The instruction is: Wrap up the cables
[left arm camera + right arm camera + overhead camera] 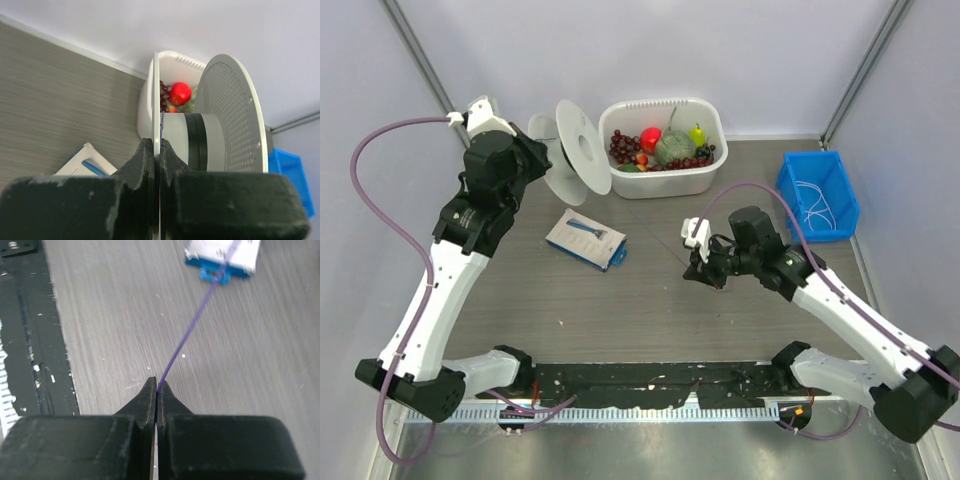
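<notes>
My left gripper (544,160) (158,145) is shut on the near flange of a round white plastic spool (582,150) (230,115), held on edge beside the tub. A very thin strand, purple-tinted in the wrist views, lies on the spool's hub (163,122). My right gripper (704,272) (157,386) is shut on this thin cable (187,337), which runs taut from the fingertips up and away over the table. It is too thin to follow in the top view. More pale cables (815,208) lie coiled in the blue bin.
A white tub (670,185) with fruit stands at the back, right of the spool. A blue bin (790,190) is at the right. A white and blue card package (585,238) (222,255) lies on the table between the arms. Black strip along the near edge (650,385).
</notes>
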Robot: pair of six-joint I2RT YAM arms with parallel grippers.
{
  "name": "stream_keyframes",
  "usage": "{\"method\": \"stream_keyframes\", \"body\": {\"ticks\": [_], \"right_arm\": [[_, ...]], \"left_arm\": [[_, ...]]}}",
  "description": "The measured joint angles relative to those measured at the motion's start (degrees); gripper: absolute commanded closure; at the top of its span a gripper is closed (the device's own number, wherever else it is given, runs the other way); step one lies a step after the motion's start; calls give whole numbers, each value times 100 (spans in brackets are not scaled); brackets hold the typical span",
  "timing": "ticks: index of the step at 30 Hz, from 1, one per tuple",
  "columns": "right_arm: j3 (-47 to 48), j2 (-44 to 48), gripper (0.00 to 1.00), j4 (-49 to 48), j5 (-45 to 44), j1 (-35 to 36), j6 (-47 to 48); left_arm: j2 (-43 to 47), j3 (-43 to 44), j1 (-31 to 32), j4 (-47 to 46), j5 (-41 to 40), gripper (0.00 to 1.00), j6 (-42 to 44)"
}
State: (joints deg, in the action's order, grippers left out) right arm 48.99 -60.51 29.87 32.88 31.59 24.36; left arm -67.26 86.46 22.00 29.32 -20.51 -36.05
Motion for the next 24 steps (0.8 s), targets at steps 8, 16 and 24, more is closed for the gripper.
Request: {"method": "stream_keyframes", "body": {"ticks": [8,16,24], "right_arm": [[1362,380,99,1261,-603,1572,741],[2345,-258,99,1762,-776,2127,918],[3071,-710,99,1834,-1014,2736,1211]], "left_arm": [[-146,-13,4,195,-210,100,46],[-249,-166,-7,184,52,100,28],[-302,-535,33,146,807,100,-55]]}}
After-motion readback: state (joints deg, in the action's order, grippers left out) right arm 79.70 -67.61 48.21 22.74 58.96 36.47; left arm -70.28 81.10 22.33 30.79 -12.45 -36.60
